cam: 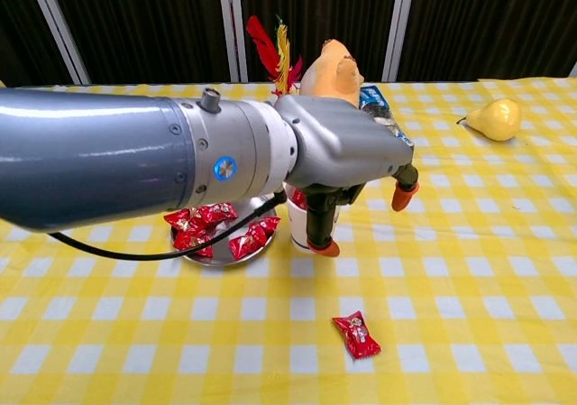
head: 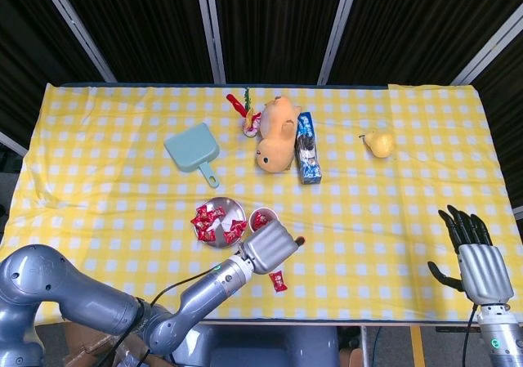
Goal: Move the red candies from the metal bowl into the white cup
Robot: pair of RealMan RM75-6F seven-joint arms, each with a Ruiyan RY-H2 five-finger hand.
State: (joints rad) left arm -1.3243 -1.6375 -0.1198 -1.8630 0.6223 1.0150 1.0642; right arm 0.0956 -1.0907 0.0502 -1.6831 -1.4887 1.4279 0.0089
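Red candy (cam: 356, 333) lies on cloth near left hand (head: 268, 247).

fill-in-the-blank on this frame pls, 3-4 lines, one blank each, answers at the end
1. One red candy lies loose on the ____, outside both containers.
2. The left hand hovers right beside the white ____.
3. The metal bowl sits to the ____ of the white cup in the head view.
4. The right hand holds ____, its fingers apart.

Missing words: tablecloth; cup; left; nothing
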